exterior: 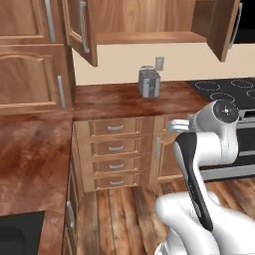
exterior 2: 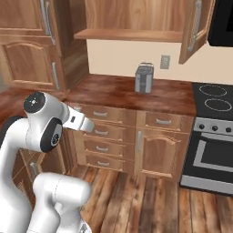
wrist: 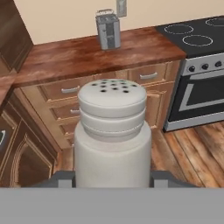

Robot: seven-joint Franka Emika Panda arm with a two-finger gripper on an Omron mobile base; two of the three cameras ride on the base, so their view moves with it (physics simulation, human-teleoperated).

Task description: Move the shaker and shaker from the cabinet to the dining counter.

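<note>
Shaker (wrist: 112, 135) sits upright w/ gripper (wrist: 112, 178) fingers clamped on its base, well away from the open cabinet (exterior: 149, 36); we risk tipping or dropping it if the base turns fast toward the dining counter.

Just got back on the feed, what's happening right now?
The arm is carrying one light-grey shaker, upright, in its pincer, whose fingers sit on either side of the shaker's body. The wall cabinet above the worktop stands with both doors open, and the part of its shelf in view looks bare. A grey toaster sits on the worktop beside the stove. The pincer is held out in front of the drawer units, away from the cabinet.
</note>
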